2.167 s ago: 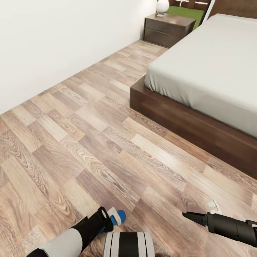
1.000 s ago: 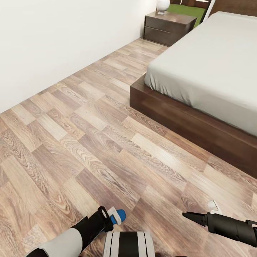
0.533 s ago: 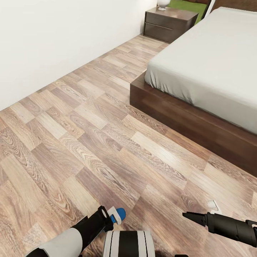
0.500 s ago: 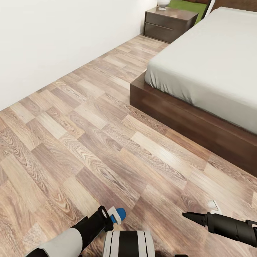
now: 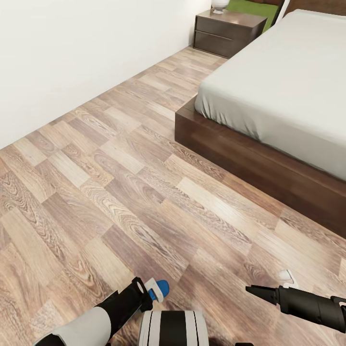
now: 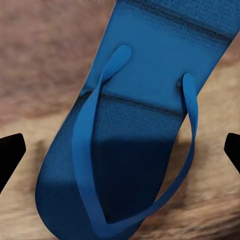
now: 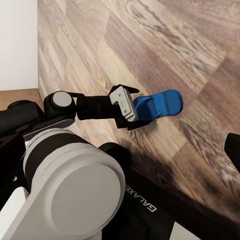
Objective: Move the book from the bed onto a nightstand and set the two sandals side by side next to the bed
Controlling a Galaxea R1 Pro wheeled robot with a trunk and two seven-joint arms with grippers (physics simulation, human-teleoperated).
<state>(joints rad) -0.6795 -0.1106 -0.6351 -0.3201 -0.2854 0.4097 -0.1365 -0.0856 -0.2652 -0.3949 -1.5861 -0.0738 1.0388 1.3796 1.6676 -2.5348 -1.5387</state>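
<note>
- A blue sandal (image 7: 159, 104) lies on the floor below the open left gripper (image 7: 131, 107), long axis in line with the fingers.
- The bed (image 5: 250, 158) lies at two o'clock.
- The right gripper (image 5: 257, 291) is seen; it is open and empty.

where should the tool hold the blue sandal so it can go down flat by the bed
By the bare heel end of the sole, coming in from behind the heel along its length. The sandal is thin and flat, and its straps cross the toe half, so the heel end looks easiest to pinch.
</note>
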